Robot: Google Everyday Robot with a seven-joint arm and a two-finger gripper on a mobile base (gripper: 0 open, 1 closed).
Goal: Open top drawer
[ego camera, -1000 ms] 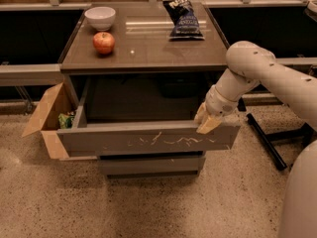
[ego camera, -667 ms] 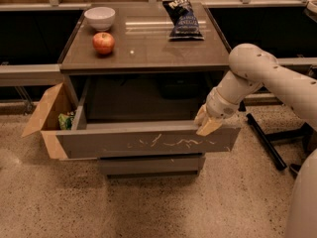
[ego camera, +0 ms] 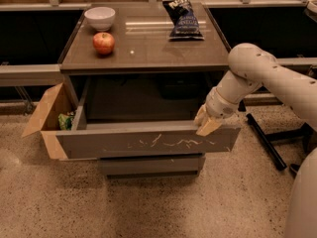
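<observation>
One gripper [ego camera: 207,123] sits at the upper edge of the top drawer [ego camera: 148,144], close to that drawer front's right end, with its tan tip lying against the rim. Whether it is spread or pinching the rim cannot be told from this angle.

The drawer stands pulled well out of the cabinet, and its dark inside (nothing can be made out in it) shows behind and to the left of the gripper. Just left of and below the gripper, pale squiggly scratches [ego camera: 171,143] run across the grey-brown front.

Up and to the right of the gripper, the thick white arm [ego camera: 257,76] rises to a rounded joint and carries on toward the right edge of the view. Below the gripper and to its left, a narrower drawer front [ego camera: 151,163] sits shut under the open one.

Above the gripper is the brown cabinet top [ego camera: 148,53]. A dark chip bag [ego camera: 182,18] lies on it nearly straight beyond the gripper. Farther left rest a red apple [ego camera: 103,43] and, behind it, a white bowl [ego camera: 100,18].

Far to the gripper's left, an open cardboard box [ego camera: 47,115] touches the drawer's left end, with something green [ego camera: 65,120] inside. To the right, dark bars [ego camera: 265,143] lie on the speckled floor [ego camera: 148,207].
</observation>
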